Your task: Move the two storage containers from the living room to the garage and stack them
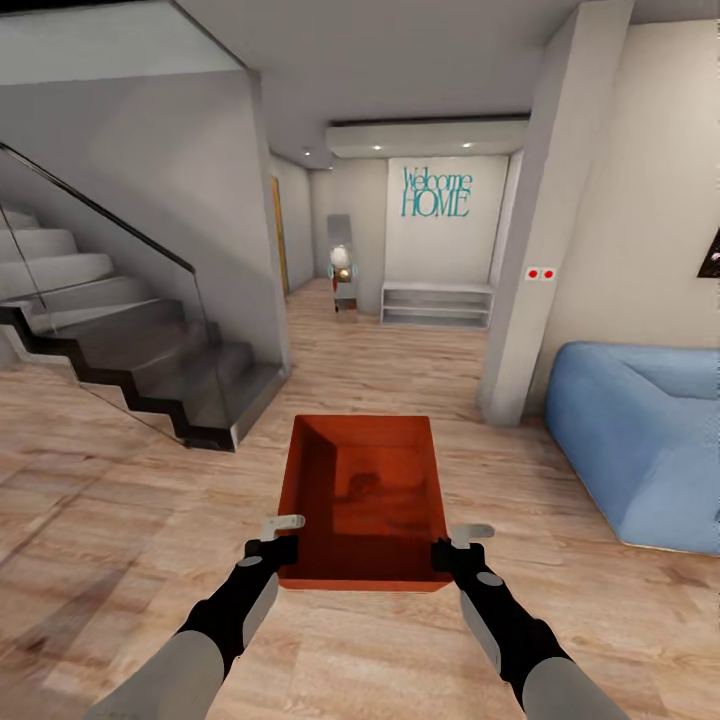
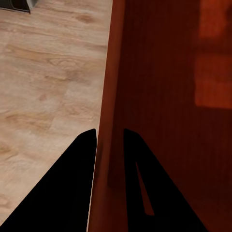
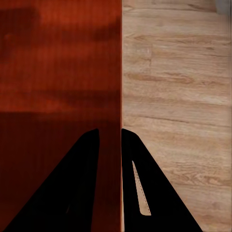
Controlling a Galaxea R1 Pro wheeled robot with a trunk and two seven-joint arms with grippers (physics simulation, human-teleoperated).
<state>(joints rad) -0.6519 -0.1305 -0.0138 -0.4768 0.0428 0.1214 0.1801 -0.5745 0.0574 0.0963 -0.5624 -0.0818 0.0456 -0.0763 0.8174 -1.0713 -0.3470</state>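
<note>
Both grippers clamp 1 orange-red storage container (image 1: 363, 500) above the light wood floor (image 1: 120, 520) (living room, sofa (image 1: 640, 440) at 3 o'clock). The left gripper (image 1: 283, 536) pinches its 9 o'clock wall, the right gripper (image 1: 458, 545) its 3 o'clock wall.

Both arms forward, left end effector (image 1: 277, 536) and right end effector (image 1: 460, 545) clamped.

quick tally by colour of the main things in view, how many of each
orange-red: 1, the storage container gripped by left gripper and right gripper
blue: 1, the sofa
teal: 1, the Welcome HOME sign
total: 3
</note>
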